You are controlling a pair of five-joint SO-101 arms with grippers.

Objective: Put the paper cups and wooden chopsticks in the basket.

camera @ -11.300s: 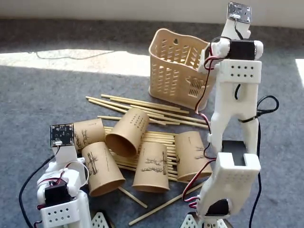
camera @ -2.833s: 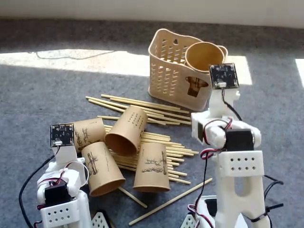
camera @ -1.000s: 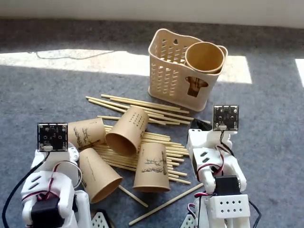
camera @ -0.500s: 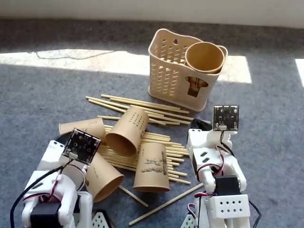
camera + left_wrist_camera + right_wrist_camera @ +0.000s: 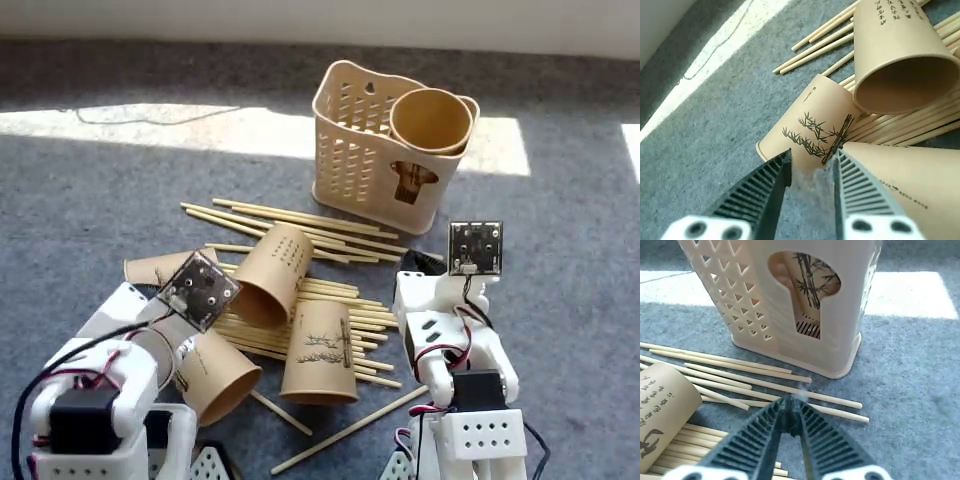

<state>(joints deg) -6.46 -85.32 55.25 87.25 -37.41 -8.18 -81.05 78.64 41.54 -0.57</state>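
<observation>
The cream basket [image 5: 372,150] stands at the back with one paper cup [image 5: 431,119] upright inside; its bamboo print shows through the basket's cutout [image 5: 811,278]. Several cups lie on wooden chopsticks [image 5: 330,240] on the carpet: one [image 5: 270,275] on its side, one [image 5: 318,350] in front, one [image 5: 215,372] by the left arm. My left gripper [image 5: 811,169] is open just short of a bamboo-printed cup [image 5: 812,127], beside two other cups [image 5: 892,55] [image 5: 910,177]. My right gripper [image 5: 792,407] is shut and empty, low over chopsticks [image 5: 755,375], facing the basket [image 5: 790,305].
Grey carpet lies all around, with sunlit strips behind the basket and bare floor to the left and right of the pile. A thin cable [image 5: 130,115] runs across the far left. Both arm bases stand at the near edge.
My left arm has swung forward and to the right, bringing its gripper up by the cups at the pile's left. The right arm, pulled back from the basket earlier, has moved further back and lower.
</observation>
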